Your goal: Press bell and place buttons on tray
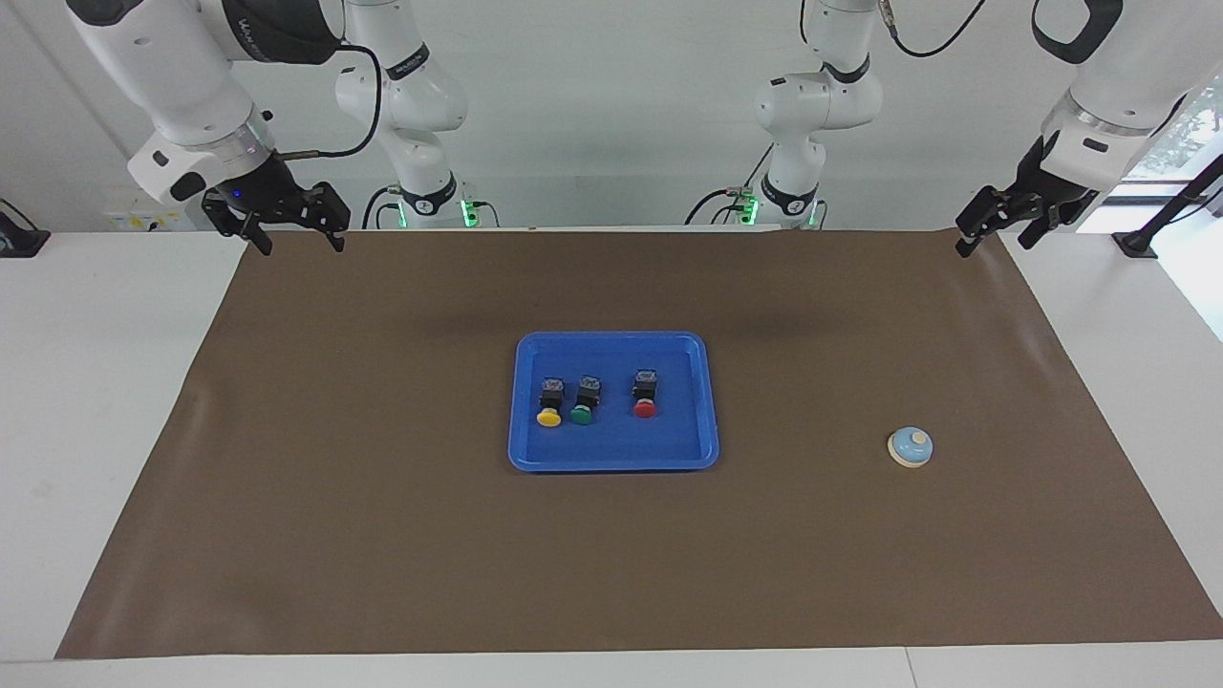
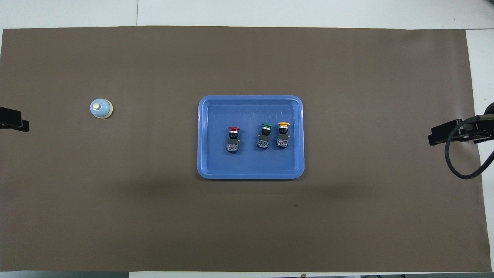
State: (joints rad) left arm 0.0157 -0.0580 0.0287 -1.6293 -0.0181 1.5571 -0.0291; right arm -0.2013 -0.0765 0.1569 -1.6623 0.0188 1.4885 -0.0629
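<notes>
Lying in a row in the blue tray (image 1: 611, 459) at the middle of the desk (image 1: 382, 535), the yellow button (image 1: 549, 402), green button (image 1: 584, 399) and red button (image 1: 645, 395) have their caps pointing away from the robots. They look light and rigid — the blocky black body, not the smooth round cap, would give fingers a sure hold. The bell (image 1: 910, 446) sits on the brown mat toward the left arm's end, well apart from the tray; its knob wants a gentle downward press. Both arms wait: the right hand (image 1: 296, 232) hangs released over its mat corner, while the left hand (image 1: 994, 229) — released as well — hangs over the other.
</notes>
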